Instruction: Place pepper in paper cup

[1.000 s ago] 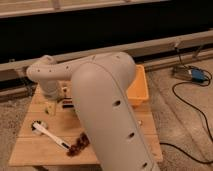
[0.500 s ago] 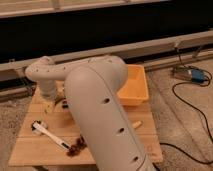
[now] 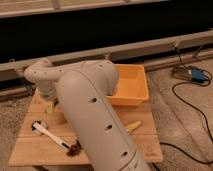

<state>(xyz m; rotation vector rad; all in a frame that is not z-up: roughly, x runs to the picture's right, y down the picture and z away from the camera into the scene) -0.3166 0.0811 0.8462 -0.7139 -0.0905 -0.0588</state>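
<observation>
My arm [image 3: 95, 120] has swung left across the table [image 3: 145, 144], gripper [image 3: 49, 106] low at back-left, grip state untellable; presumed pepper [image 3: 75, 148] lies untouched at front, cup hidden, so 0 steps done.

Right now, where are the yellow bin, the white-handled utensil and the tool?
yellow bin [image 3: 134, 82]: camera view, inner wall.
white-handled utensil [image 3: 50, 135]: camera view, middle of the handle.
tool [image 3: 50, 106]: camera view, its visible end, low over the left rear of the table [image 3: 30, 150].
</observation>
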